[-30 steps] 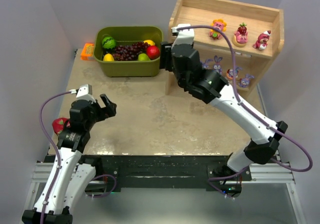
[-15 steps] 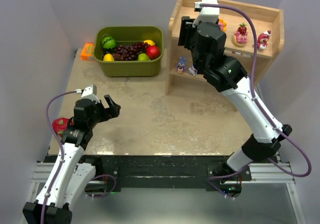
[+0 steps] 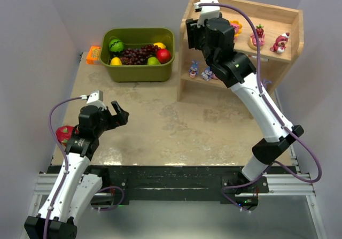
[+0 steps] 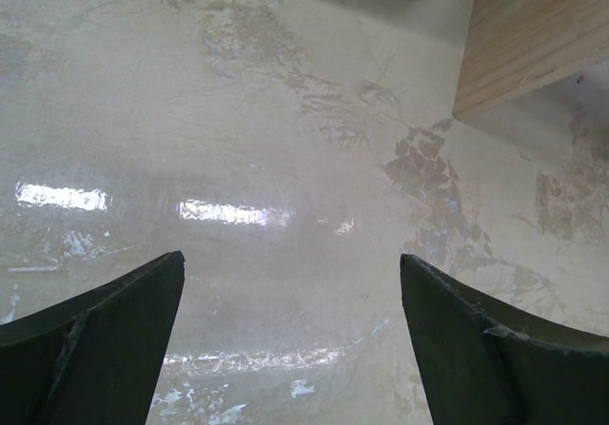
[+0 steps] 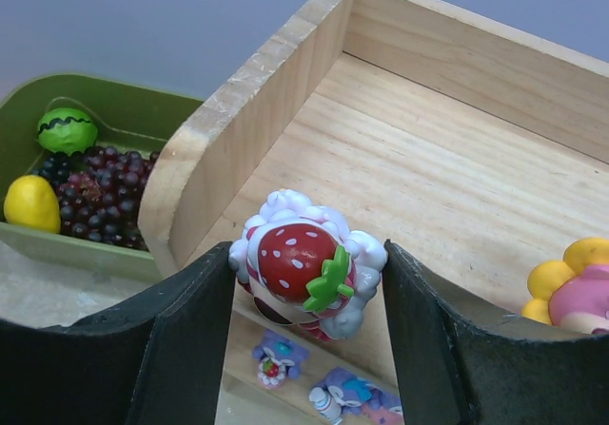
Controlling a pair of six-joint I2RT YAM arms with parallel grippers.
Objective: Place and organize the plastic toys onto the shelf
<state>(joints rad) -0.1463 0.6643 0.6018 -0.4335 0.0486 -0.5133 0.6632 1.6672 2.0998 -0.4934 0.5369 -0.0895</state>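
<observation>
right tool [image 5: 309, 275] pinching strawberry toy [image 5: 297, 259] | moved across to shelf [image 5: 447, 168] top tier, left end | release likely next | left tool [image 4: 290, 335] spread, idle over bench [image 4: 285, 130]

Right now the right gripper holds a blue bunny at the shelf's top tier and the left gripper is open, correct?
Not a bunny: the right wrist view shows the right gripper shut on a strawberry-topped bear. The top tier of the shelf and the open left gripper are right.
</observation>
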